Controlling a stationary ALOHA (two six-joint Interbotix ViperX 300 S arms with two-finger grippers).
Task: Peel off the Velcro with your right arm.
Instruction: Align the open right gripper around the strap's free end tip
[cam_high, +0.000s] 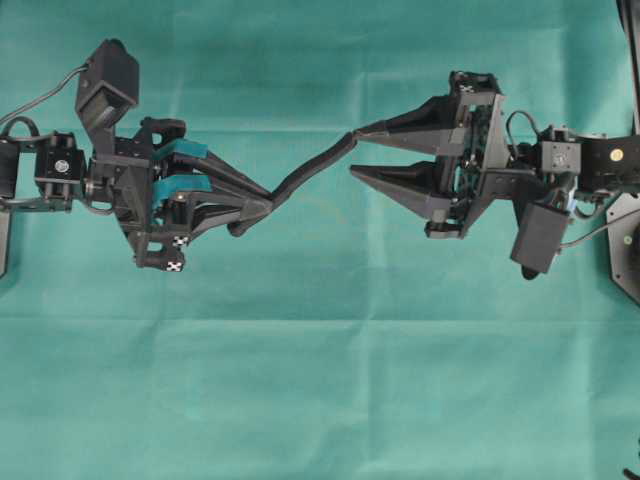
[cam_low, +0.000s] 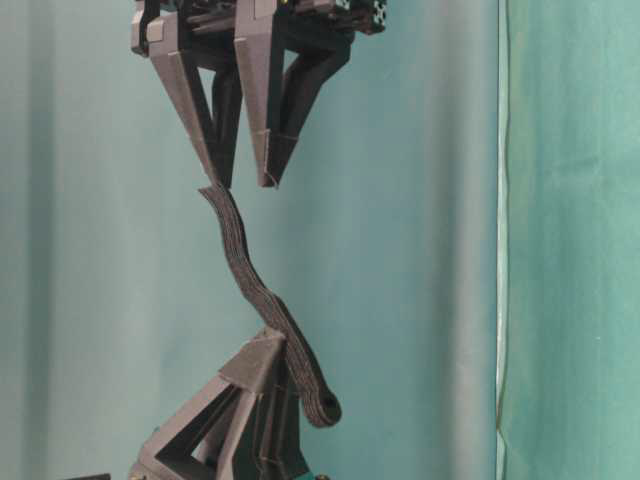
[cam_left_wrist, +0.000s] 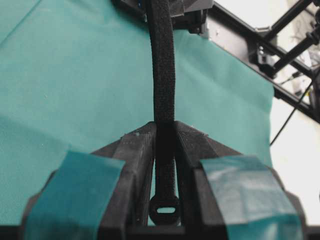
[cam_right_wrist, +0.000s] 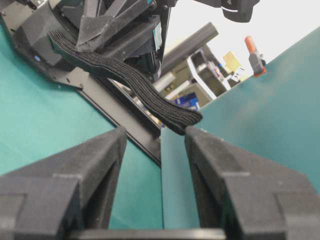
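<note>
The Velcro (cam_high: 305, 172) is a black strip hanging in the air between my two grippers. My left gripper (cam_high: 265, 208), with teal tape on its fingers, is shut on the strip near its knob end (cam_left_wrist: 164, 210). The strip runs up out of the shut jaws in the left wrist view (cam_left_wrist: 162, 75). My right gripper (cam_high: 358, 150), with all-black fingers, is open. The strip's free end (cam_right_wrist: 187, 120) touches the tip of one right finger and is not pinched. In the table-level view the strip (cam_low: 255, 285) curves from the right gripper (cam_low: 246, 183) at the top down to the left gripper (cam_low: 268, 348).
A teal cloth (cam_high: 320, 380) covers the table. The right arm's base plate (cam_high: 625, 250) sits at the right edge. Beyond the table's edge the right wrist view shows a black frame bar (cam_right_wrist: 125, 125) and an orange clamp (cam_right_wrist: 254, 52).
</note>
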